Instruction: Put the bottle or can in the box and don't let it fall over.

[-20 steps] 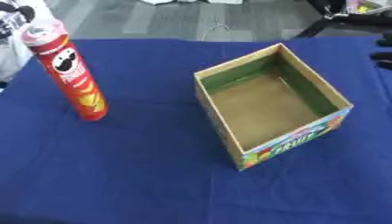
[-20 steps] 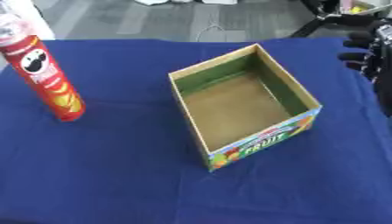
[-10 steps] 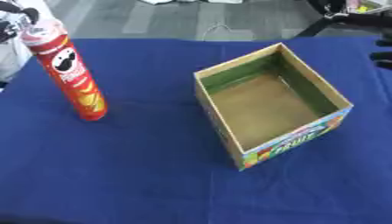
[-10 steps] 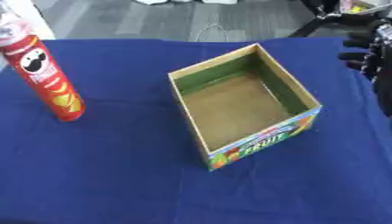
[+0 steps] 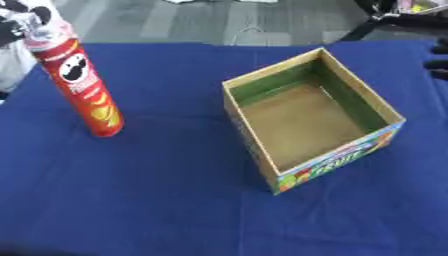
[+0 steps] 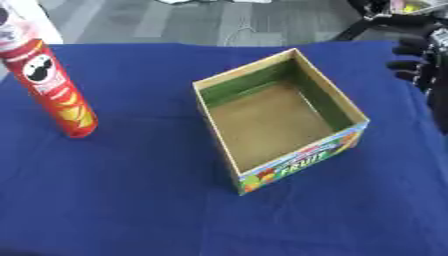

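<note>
Basically nothing's moved in the last second: can (image 5: 80, 85) upright, well left of the right hand (image 6: 422, 54) (fingers extended, empty); box (image 6: 278, 118) empty. Left hand's by the can's top.

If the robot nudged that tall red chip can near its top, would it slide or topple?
Likely topple: the can is tall and narrow, standing on a small base on the blue cloth, which probably grips rather than lets it slide. On its side the round tube would probably roll. It looks stiff, so it should hold its shape when lifted.
</note>
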You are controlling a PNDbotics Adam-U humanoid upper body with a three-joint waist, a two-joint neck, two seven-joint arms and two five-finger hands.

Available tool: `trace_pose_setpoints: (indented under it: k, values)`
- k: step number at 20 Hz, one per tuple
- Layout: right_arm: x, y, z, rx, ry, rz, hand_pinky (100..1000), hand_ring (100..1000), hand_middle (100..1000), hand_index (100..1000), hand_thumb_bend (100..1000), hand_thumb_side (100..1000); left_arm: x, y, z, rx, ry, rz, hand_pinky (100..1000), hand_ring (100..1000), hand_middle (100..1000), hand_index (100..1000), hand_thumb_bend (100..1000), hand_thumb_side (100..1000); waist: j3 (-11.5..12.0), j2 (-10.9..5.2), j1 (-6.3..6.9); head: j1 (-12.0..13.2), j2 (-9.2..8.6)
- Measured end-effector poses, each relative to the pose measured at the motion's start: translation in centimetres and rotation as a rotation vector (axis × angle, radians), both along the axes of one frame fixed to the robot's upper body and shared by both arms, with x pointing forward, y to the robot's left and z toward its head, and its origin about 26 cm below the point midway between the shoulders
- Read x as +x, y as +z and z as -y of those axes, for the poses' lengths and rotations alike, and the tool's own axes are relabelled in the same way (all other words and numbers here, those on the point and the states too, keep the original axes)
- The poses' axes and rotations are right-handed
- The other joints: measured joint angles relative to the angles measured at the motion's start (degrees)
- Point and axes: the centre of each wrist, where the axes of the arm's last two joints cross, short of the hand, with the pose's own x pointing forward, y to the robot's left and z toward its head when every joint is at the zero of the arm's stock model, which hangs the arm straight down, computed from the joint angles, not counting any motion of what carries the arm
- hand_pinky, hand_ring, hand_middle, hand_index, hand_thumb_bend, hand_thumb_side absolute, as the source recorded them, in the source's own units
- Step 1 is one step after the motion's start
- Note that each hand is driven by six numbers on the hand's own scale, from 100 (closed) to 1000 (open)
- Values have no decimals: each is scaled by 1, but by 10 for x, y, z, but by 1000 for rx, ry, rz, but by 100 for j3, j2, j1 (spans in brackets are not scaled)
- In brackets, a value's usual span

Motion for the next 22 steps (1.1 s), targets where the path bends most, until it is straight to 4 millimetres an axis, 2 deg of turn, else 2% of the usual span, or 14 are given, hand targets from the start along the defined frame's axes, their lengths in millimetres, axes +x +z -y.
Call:
trace_pose_setpoints:
  k: [5, 18, 22]
  values:
    - [0, 0, 0, -1, 1, 0, 876, 761, 769, 804, 100, 977, 2, 4, 5, 4, -16, 13, 832, 893, 941, 911, 351, 888, -8, 2, 0, 17, 0]
    - [1, 2, -1, -1, 3, 2, 876, 761, 769, 804, 100, 976, 15, 7, 14, -16, -56, 16, 831, 898, 945, 913, 346, 900, -25, 32, -8, 54, -27]
    - [1, 2, -1, -1, 3, 2, 876, 761, 769, 804, 100, 976, 16, 6, 15, -15, -62, 11, 841, 900, 946, 915, 422, 865, -24, 34, -8, 61, -44]
